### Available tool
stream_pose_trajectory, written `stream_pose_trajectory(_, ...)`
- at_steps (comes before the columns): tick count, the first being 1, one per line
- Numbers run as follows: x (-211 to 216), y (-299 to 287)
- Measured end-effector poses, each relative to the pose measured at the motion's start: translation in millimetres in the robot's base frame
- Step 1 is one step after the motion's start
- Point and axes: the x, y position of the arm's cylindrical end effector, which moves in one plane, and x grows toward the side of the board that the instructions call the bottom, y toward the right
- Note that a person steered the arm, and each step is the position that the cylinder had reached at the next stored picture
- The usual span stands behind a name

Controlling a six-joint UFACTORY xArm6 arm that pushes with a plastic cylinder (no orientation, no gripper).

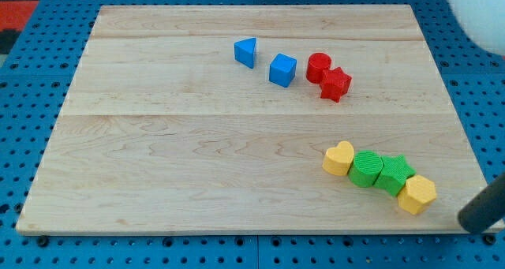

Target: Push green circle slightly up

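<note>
Pale wooden board (197, 158) carries two blue blocks (246, 52), two red (319, 67), two green (366, 169), two yellow (339, 158).

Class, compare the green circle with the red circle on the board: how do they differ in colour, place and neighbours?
The green circle lies near the view's bottom right, the red circle nearer the top. The green circle sits between a yellow heart and a green star; the red circle touches only a red star. Both are round blocks lying flat.

Rod (483, 210) cut off by view's right edge; my tip visible; white blurred object (477, 13) cropped at top right
</note>
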Motion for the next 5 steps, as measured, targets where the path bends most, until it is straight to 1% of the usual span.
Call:
stream_pose_trajectory(1, 0.6, -91.1)
stream_pose_trajectory(2, 0.8, -166.6)
stream_pose_trajectory(3, -0.3, -184.6)
stream_pose_trajectory(5, -4.7, -262.2)
